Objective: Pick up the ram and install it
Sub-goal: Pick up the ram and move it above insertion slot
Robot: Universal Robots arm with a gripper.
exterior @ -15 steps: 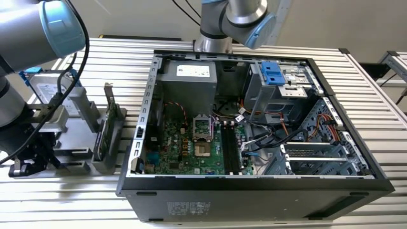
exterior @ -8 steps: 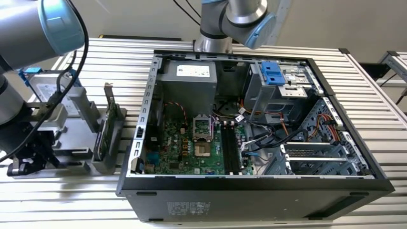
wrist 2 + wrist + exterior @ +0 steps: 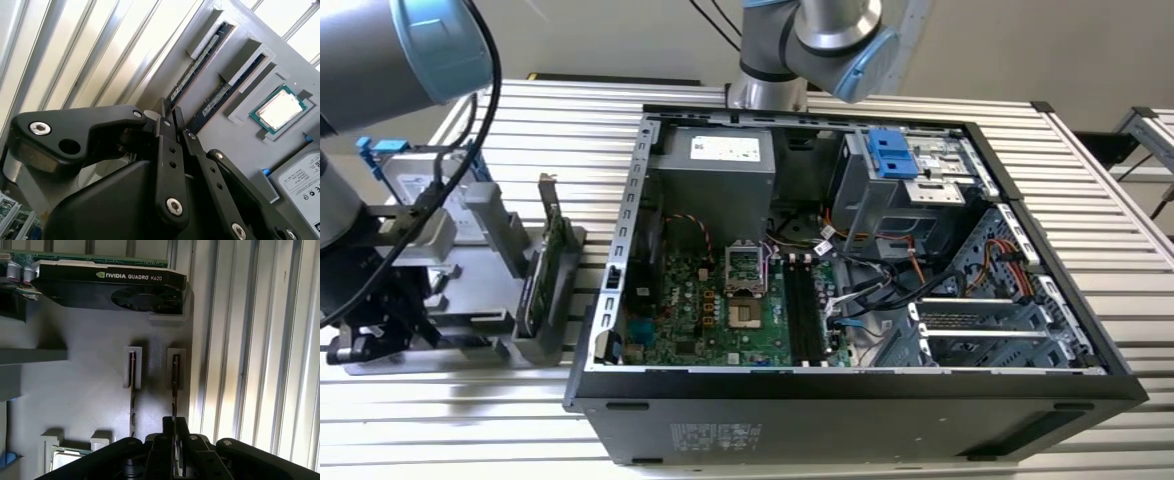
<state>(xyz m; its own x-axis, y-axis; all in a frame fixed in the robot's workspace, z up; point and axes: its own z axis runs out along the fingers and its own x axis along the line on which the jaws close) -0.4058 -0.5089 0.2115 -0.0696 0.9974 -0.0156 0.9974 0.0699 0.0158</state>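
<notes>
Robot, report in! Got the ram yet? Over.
Gripper at ram. Ram standing in holder slot, not lifted. Second stick beside it, apart.

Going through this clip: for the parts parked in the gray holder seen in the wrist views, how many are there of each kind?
ram sticks: 2
graphics card: 1
processor: 1
hard drive: 1
Total: 5

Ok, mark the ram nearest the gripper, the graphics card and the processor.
ram (image 3: 175, 385), first wrist view, thin edge of the stick.
graphics card (image 3: 100, 290), first wrist view, black fan shroud.
processor (image 3: 279, 111), second wrist view, silver lid.
</notes>
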